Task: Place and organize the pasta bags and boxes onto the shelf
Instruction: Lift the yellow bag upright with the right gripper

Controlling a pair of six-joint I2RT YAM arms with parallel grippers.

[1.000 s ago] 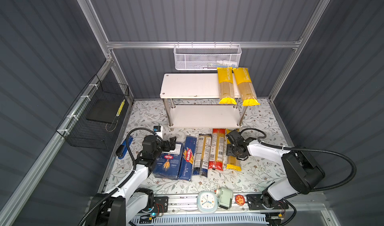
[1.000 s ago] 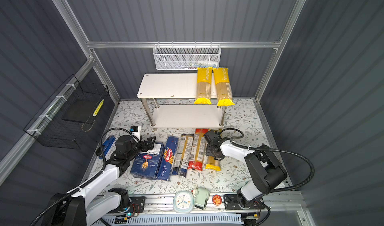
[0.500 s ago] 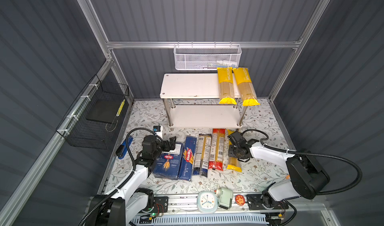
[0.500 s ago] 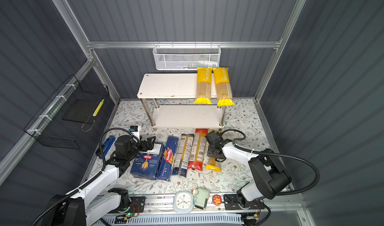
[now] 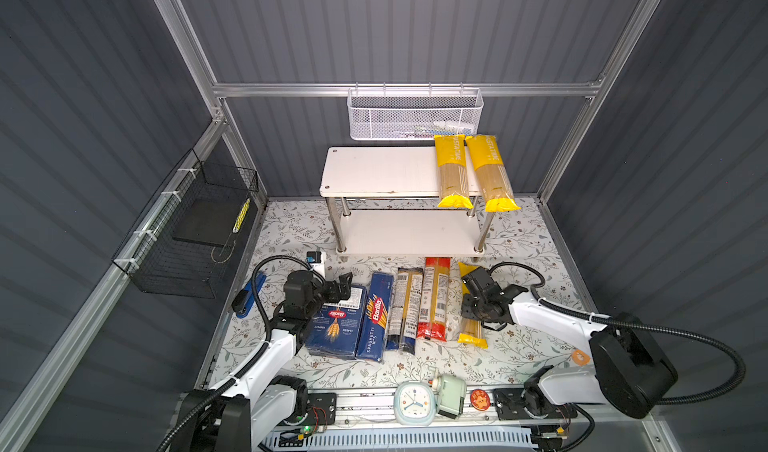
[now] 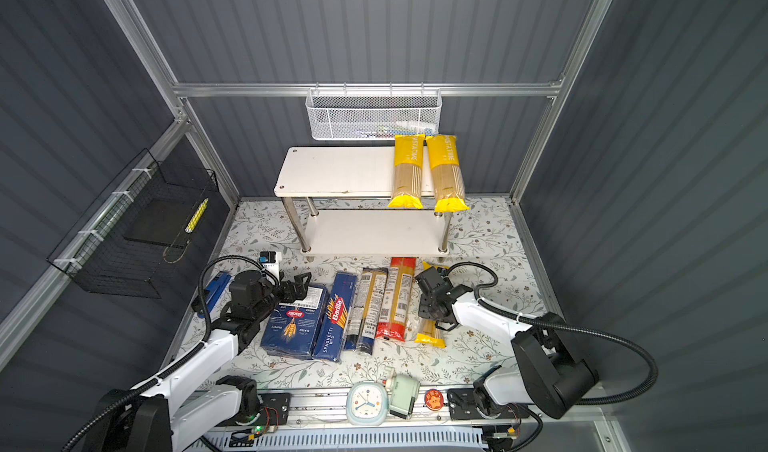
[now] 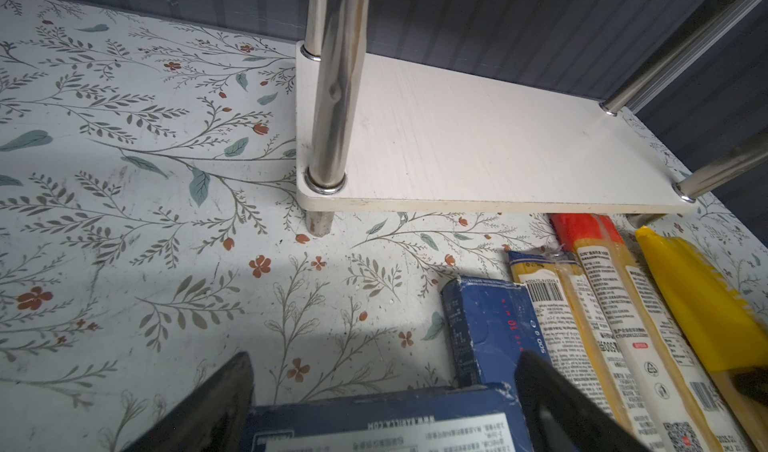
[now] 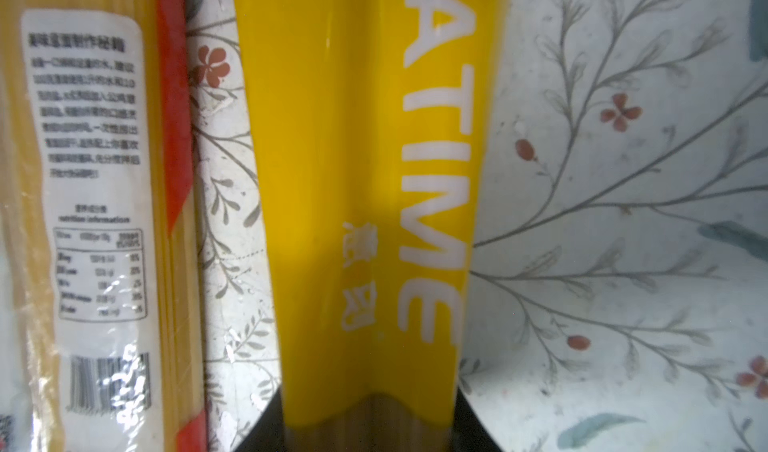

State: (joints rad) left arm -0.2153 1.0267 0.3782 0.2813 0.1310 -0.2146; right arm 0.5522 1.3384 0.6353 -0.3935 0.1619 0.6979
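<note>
Two yellow bags (image 5: 451, 167) grouped at three o'clock on the shelf (image 5: 382, 176); pinching third bag (image 8: 353, 180) mid-length in right gripper (image 8: 370, 421) for balance; hovering above wide box (image 7: 374, 421) with left gripper (image 7: 384, 358), open and empty.

You see a white mesh basket (image 5: 415, 115) at back, black wire basket (image 5: 183, 242) left, alarm clock (image 5: 413, 402) in front.

Your left arm (image 5: 269, 354) and right arm (image 5: 555, 318) are glossy white links with bulky black joint housings, each with a black ribbed cable (image 5: 702, 341), and the left gripper (image 7: 384, 356) and right gripper (image 8: 365, 425) have matte black fingers.
</note>
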